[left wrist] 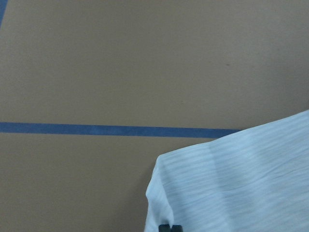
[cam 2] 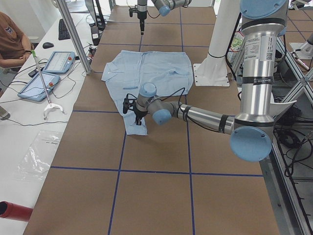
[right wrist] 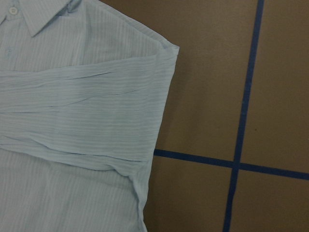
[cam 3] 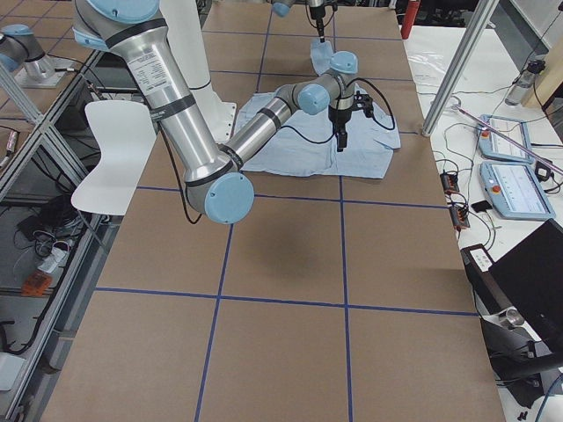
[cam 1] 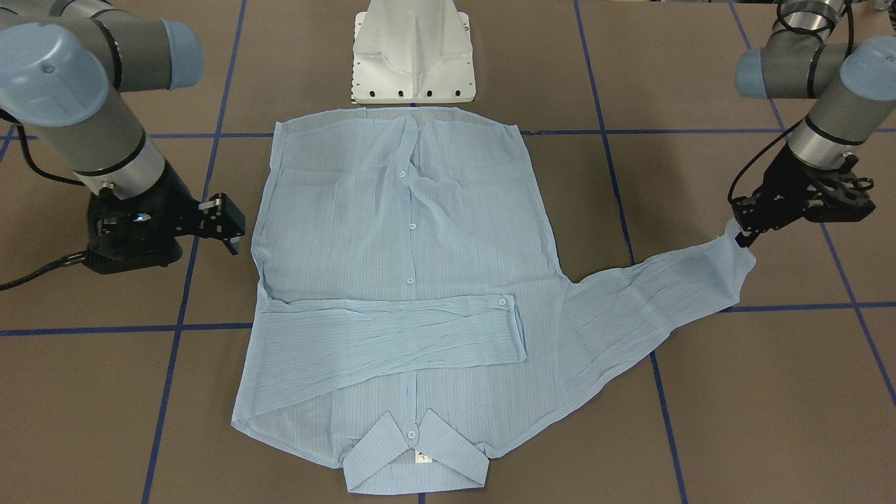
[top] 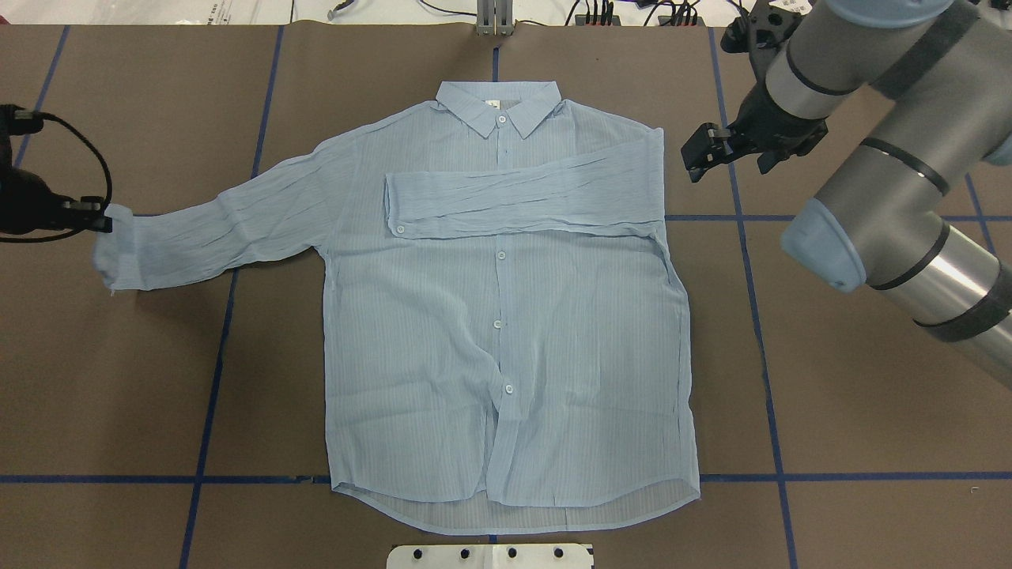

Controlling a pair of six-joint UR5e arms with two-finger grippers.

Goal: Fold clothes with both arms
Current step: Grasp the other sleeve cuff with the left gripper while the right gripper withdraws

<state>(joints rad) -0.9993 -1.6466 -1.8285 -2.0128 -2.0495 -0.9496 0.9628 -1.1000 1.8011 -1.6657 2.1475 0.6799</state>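
The pale blue striped shirt [top: 506, 332] lies flat and buttoned on the brown table, front up, collar at the far side. One sleeve [top: 522, 197] is folded across the chest. The other sleeve [top: 221, 229] stretches out sideways. My left gripper [top: 104, 224] is shut on that sleeve's cuff [left wrist: 231, 183], which is raised slightly; it also shows in the front view [cam 1: 740, 239]. My right gripper [top: 694, 167] hovers open and empty just beside the shirt's shoulder, apart from the cloth; it also shows in the front view [cam 1: 231, 241].
The white pedestal base [cam 1: 413, 56] stands at the shirt's hem side. Blue tape lines [top: 759, 316] cross the table. A side bench with tablets [cam 2: 49, 73] and a seated person lies beyond the table's far edge.
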